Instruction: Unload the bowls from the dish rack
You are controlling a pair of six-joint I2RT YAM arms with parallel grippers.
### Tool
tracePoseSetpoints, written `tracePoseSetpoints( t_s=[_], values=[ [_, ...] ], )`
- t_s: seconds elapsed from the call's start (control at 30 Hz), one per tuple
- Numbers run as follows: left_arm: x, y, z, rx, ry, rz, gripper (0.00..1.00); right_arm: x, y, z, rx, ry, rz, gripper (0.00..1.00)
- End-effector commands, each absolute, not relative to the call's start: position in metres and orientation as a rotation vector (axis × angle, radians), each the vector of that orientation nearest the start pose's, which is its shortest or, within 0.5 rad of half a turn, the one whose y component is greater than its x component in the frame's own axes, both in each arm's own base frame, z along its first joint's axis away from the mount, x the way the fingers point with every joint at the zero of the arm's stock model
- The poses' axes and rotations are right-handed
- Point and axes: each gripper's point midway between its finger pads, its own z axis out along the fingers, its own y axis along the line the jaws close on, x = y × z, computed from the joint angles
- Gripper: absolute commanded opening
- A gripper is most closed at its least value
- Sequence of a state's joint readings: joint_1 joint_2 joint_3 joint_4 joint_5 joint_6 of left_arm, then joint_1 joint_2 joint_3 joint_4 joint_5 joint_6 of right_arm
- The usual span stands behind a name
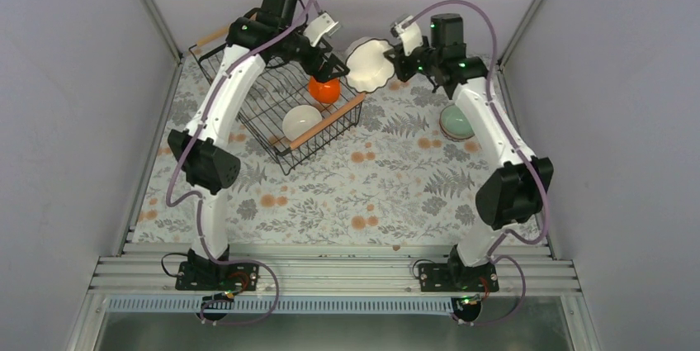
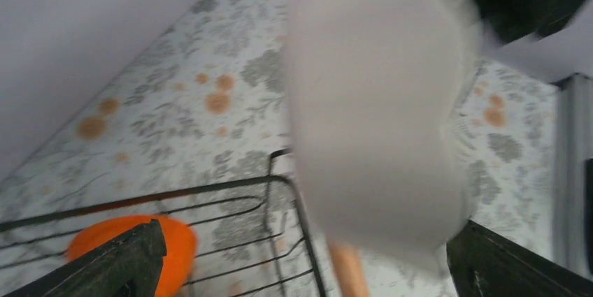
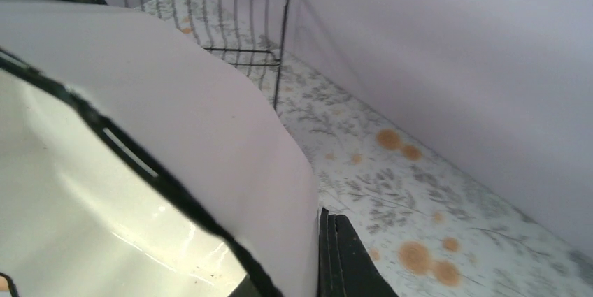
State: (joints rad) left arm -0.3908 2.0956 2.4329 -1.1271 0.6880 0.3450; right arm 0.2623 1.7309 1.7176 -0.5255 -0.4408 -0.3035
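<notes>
The black wire dish rack [image 1: 264, 111] stands at the back left. An orange bowl [image 1: 324, 91] and a plain white bowl [image 1: 301, 121] lie in it. My right gripper [image 1: 390, 60] is shut on the rim of a scallop-edged white bowl [image 1: 369, 64] and holds it in the air beside the rack's right end. In the right wrist view one finger [image 3: 343, 255] presses the bowl's outer wall [image 3: 210, 136]. My left gripper [image 1: 330, 66] is open over the orange bowl [image 2: 133, 241], right beside the held bowl [image 2: 377, 101]. A pale green bowl [image 1: 456, 122] sits on the table at the right.
The rack's wooden handles run along its near right end [image 1: 328, 120] and far left end [image 1: 213, 35]. The table [image 1: 371, 186] has a floral cloth. Grey walls close in at the back and both sides. A metal rail [image 1: 330, 272] runs along the near edge.
</notes>
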Motion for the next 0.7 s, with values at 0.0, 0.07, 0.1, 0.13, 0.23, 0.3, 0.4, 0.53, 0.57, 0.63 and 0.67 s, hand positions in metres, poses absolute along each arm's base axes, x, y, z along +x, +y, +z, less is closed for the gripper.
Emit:
tracePoseSetpoints(
  t_s=[0.0, 0.07, 0.1, 0.13, 0.23, 0.3, 0.4, 0.53, 0.57, 0.63, 0.67],
  values=[
    [0.448, -0.262, 0.356, 1.022, 1.968, -0.504, 1.00, 0.454, 0.154, 0.402, -0.675, 1.811, 0.290, 0.04],
    [0.459, -0.245, 0.356, 0.957, 1.981, -0.355, 1.00, 0.449, 0.134, 0.398, -0.648, 1.851, 0.260, 0.04],
    [0.462, -0.238, 0.354, 0.935, 1.985, -0.304, 1.00, 0.447, 0.126, 0.396, -0.642, 1.866, 0.241, 0.04],
    [0.470, -0.227, 0.356, 0.890, 1.983, -0.214, 1.00, 0.442, 0.119, 0.395, -0.637, 1.881, 0.222, 0.04],
    [0.479, -0.204, 0.351, 0.813, 2.003, -0.052, 1.00, 0.431, 0.103, 0.372, -0.648, 1.976, 0.184, 0.04],
    [0.485, -0.191, 0.343, 0.783, 2.022, 0.043, 1.00, 0.421, 0.096, 0.347, -0.673, 2.061, 0.169, 0.04],
    [0.501, -0.161, 0.317, 0.738, 2.060, 0.296, 1.00, 0.390, 0.089, 0.281, -0.777, 2.259, 0.179, 0.04],
    [0.514, -0.143, 0.289, 0.749, 2.091, 0.477, 1.00, 0.364, 0.091, 0.222, -0.891, 2.435, 0.260, 0.04],
    [0.517, -0.141, 0.283, 0.752, 2.100, 0.504, 1.00, 0.359, 0.090, 0.208, -0.907, 2.478, 0.275, 0.04],
    [0.520, -0.140, 0.275, 0.762, 2.115, 0.525, 1.00, 0.353, 0.090, 0.189, -0.936, 2.526, 0.297, 0.04],
    [0.521, -0.140, 0.271, 0.769, 2.122, 0.529, 1.00, 0.350, 0.090, 0.182, -0.947, 2.541, 0.308, 0.04]
  ],
)
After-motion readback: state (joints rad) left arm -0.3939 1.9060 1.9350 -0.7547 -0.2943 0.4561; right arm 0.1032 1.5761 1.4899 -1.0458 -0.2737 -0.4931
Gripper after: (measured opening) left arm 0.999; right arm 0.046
